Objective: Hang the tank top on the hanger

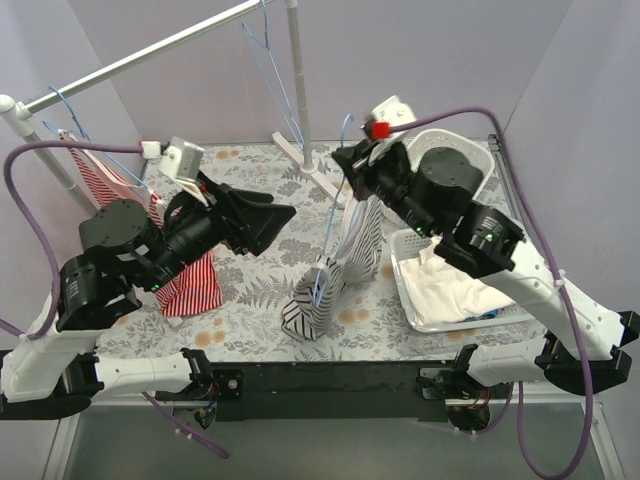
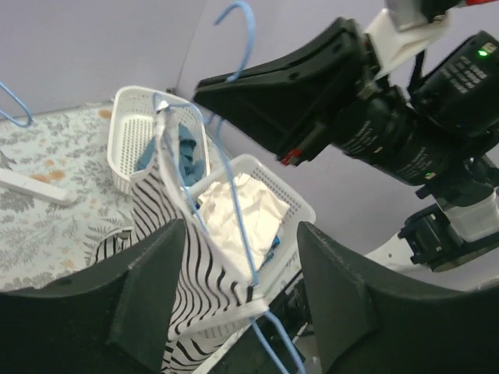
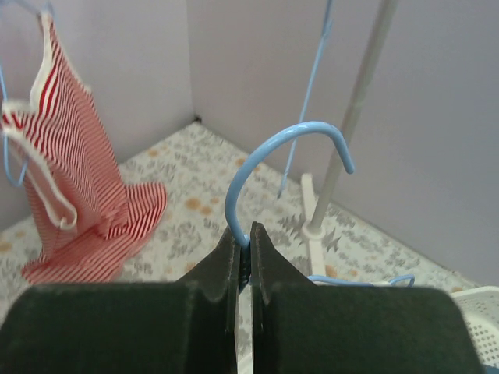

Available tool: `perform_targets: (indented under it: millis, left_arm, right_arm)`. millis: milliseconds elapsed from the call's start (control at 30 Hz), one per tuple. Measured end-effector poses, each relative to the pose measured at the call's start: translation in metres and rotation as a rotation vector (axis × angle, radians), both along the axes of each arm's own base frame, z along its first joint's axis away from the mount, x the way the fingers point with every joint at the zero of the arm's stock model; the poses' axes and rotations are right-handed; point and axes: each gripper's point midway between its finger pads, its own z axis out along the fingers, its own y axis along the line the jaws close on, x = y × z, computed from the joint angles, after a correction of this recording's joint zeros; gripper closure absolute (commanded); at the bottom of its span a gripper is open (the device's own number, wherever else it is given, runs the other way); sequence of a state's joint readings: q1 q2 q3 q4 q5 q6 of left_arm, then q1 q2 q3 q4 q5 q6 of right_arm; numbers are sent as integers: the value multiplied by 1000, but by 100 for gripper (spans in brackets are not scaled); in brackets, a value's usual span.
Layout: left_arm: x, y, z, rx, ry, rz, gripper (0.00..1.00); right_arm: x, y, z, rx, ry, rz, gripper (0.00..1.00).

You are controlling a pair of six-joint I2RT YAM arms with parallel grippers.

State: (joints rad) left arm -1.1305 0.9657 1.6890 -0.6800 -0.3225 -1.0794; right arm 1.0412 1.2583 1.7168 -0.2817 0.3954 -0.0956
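Observation:
The black-and-white striped tank top (image 1: 340,265) hangs on a light-blue wire hanger (image 1: 333,215), its lower end resting on the table. My right gripper (image 1: 352,160) is shut on the hanger's neck just below the hook (image 3: 284,148) and holds it upright. In the left wrist view the tank top (image 2: 183,257) drapes over the hanger wire (image 2: 242,234), a white strap looped at the hanger's corner. My left gripper (image 1: 280,215) is open and empty, to the left of the garment, its fingers (image 2: 148,288) apart but still short of it.
A red-and-white striped garment (image 1: 185,255) hangs at the left on the white rail (image 1: 150,55). Spare blue hangers (image 1: 270,60) hang by the rail's post (image 1: 297,80). White baskets (image 1: 450,290) with white and blue cloth stand at the right.

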Motion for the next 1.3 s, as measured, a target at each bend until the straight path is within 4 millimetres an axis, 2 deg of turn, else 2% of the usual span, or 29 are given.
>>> perform_targets:
  millis: [67, 167, 200, 300, 400, 567, 833, 1000, 1067, 1100, 1167, 1300]
  left_arm:
    - [-2, -10, -21, 51, 34, -34, 48]
    - [-7, -27, -61, 123, 101, -95, 48]
    - [-9, -33, -79, 150, 133, -116, 48]
    - [-12, -43, -116, 207, 205, -144, 49]
    - [-14, -49, -136, 225, 253, -158, 48]
    - [-16, -59, -145, 186, 281, -182, 49]
    - [-20, -65, -156, 88, 320, -199, 57]
    - [-21, -63, -156, 22, 331, -197, 64]
    - [-21, -62, -155, -2, 334, -193, 64]
    - [-21, -62, -155, -13, 336, -193, 56]
    - [-21, -62, -155, -24, 341, -192, 56]
    - [-19, -62, -154, -34, 350, -183, 49]
  right_arm:
    - [-1, 16, -34, -59, 46, 49, 99]
    - [-4, 29, -67, -110, 92, 99, 99]
    - [-5, 32, -72, -112, 99, 111, 99]
    - [-7, 37, -75, -103, 104, 136, 99]
    - [-10, 41, -68, -71, 88, 160, 99]
    - [-14, 45, -59, -28, 63, 192, 99]
    - [-19, 54, -73, -37, 63, 244, 99]
    - [-26, 56, -79, -33, 53, 282, 99]
    - [-28, 55, -77, -30, 47, 293, 99]
    - [-29, 55, -75, -23, 41, 297, 99]
    - [-30, 53, -71, -14, 31, 297, 99]
    - [-27, 47, -67, -4, 23, 262, 99]
